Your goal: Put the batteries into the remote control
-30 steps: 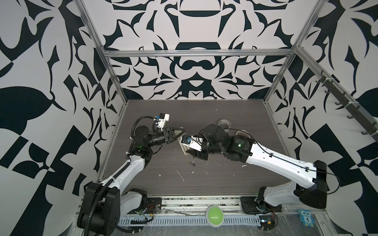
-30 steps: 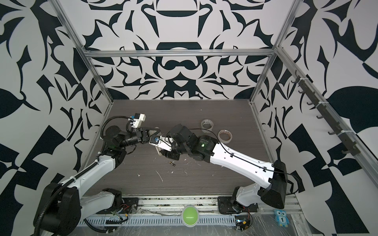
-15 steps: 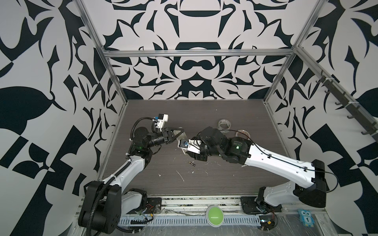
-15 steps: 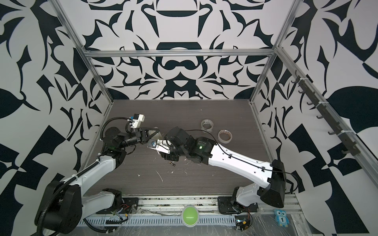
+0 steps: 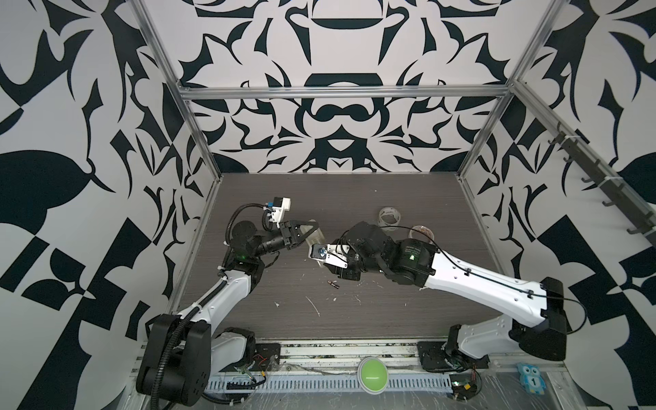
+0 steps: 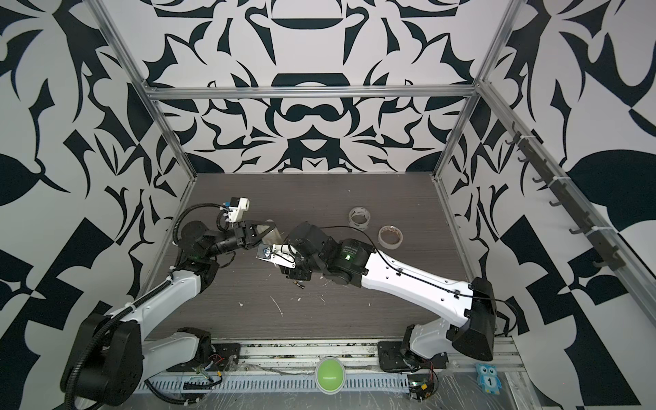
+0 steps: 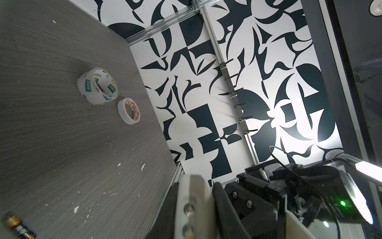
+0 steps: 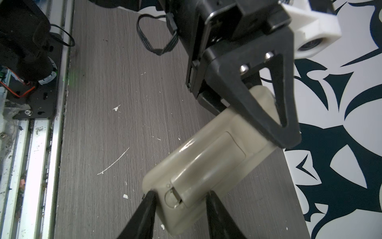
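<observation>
Remote control [image 8: 233, 126], clamped by the left gripper [image 5: 311, 230], was just reached by the right gripper [image 8: 179, 196], its part-open jaws set astride the battery cover [image 8: 206, 163], presumably for opening.

It was a robotics lab test cell. Aluminium framing [image 5: 340, 93] boxed in a grey wood-grain table [image 5: 355, 198]. Black-and-white patterned panels [image 5: 337, 42] walled it at 9, 12 and 3 o'clock. A green button [image 5: 372, 370] sat at 6 o'clock beside exposed wiring [image 5: 465, 380].
</observation>
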Controlling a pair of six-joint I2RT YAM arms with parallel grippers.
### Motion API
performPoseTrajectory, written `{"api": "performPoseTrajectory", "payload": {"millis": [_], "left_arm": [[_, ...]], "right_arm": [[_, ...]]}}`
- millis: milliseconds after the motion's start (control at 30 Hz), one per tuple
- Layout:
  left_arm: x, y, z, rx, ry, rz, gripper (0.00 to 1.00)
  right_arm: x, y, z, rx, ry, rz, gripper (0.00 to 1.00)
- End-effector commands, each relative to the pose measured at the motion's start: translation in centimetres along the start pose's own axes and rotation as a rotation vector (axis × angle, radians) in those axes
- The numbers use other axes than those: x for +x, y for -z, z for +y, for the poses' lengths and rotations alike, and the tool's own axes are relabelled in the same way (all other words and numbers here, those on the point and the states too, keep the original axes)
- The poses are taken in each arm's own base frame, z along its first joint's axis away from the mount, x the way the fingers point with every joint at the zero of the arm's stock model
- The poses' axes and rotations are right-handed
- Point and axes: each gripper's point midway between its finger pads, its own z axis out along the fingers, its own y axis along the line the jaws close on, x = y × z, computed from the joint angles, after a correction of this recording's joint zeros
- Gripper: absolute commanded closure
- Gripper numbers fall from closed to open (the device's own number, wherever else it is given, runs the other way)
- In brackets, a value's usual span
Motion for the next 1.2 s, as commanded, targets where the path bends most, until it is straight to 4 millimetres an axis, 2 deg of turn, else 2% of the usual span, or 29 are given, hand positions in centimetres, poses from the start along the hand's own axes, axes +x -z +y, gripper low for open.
{"api": "performPoseTrajectory", "payload": {"millis": [0,467,700,867,1167], "left_arm": [[1.0,0.1,-1.2,0.046,0.0,0.053,1.0],[1.3,0.1,-1.0,0.04,0.005,0.061,1.0],[1.4,0.1,-0.8,0.037,0.007,0.063,1.0],[1.5,0.1,-0.5,0.029,0.012,0.065,1.0],[1.8,0.2,0.4,0.014,0.025,0.07,1.0]], "right_arm": [[-0.2,0.4,-2.4,0.102,0.003,0.023,0.57],[-1.1,0.8,-2.5,0.116,0.021,-0.011,0.58],[-1.3,0.6,-1.7,0.095,0.044,-0.014,0.57],[-1.6,1.0,-1.1,0.085,0.057,-0.028,0.49],[-2.1,1.7,-0.9,0.093,0.072,-0.05,0.53]]}}
